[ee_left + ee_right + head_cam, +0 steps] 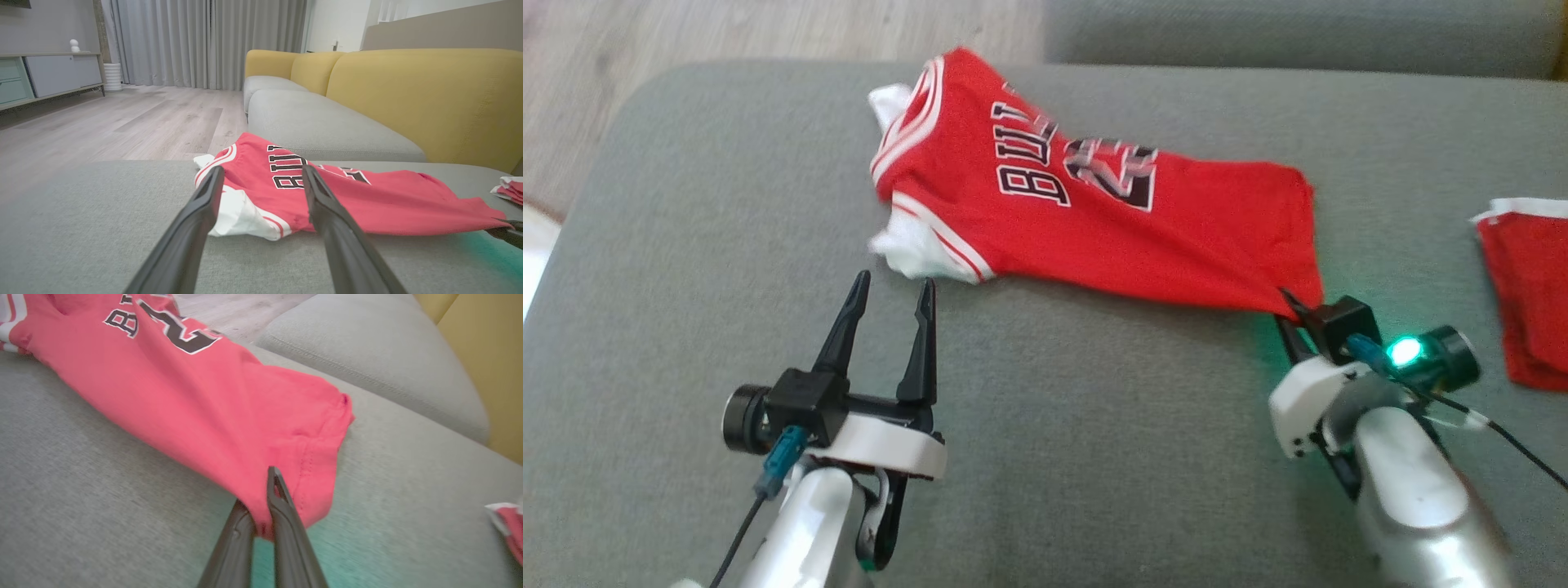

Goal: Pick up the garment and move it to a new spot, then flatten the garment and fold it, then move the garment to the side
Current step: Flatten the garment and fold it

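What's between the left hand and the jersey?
Just a sliver of bare grey cushion; the head view shows the open left hand just short of the jersey.

Left of red lettered jersey [1111,220]: bare grey fabric cushion [703,212], open lane. Right of jersey: folded red-white cloth [1531,294] narrows gap. Beyond jersey: grey sofa cushion [408,94] blocks.

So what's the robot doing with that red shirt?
The robot is working on a red jersey lying on a grey cushion. Its right gripper has its jaws shut on the jersey's bottom corner. Its left gripper sits near the white sleeve end with jaws open, not touching it. The jersey isn't flat or folded yet. Another red garment lies off to the right.
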